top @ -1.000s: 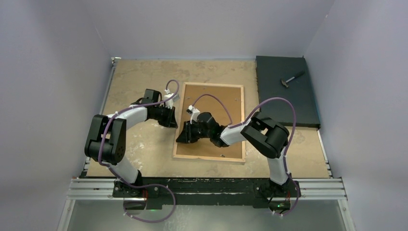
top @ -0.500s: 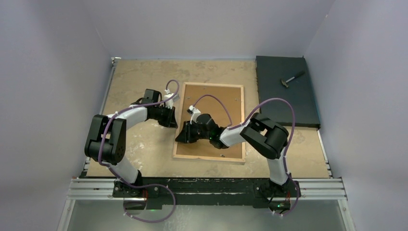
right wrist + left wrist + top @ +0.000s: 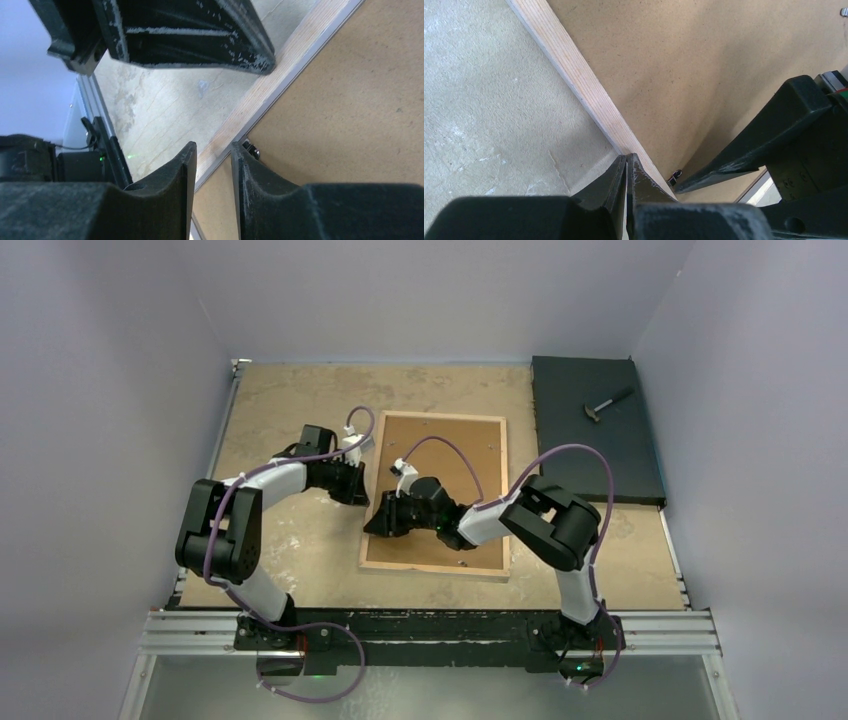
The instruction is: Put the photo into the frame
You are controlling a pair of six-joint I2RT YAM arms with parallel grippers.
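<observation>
The frame (image 3: 432, 568) lies face down on the table with its light wood edges up, and the brown backing board (image 3: 470, 455) sits inside it. The photo is not in view. My left gripper (image 3: 352, 490) is shut, its tips (image 3: 626, 157) at the frame's left wood edge (image 3: 574, 75). My right gripper (image 3: 378, 523) is narrowly open, its jaws (image 3: 212, 150) straddling that same edge (image 3: 280, 65) beside a small metal clip (image 3: 251, 148) on the board (image 3: 350, 115). The left gripper's fingers (image 3: 190, 35) show just beyond it.
A black slab (image 3: 595, 455) lies at the back right with a small hammer (image 3: 607, 403) on it. Grey walls close in the table on three sides. A metal rail (image 3: 430, 630) runs along the near edge.
My right gripper has crept slightly left toward the frame's left edge. The left arm and the frame have not visibly moved.
</observation>
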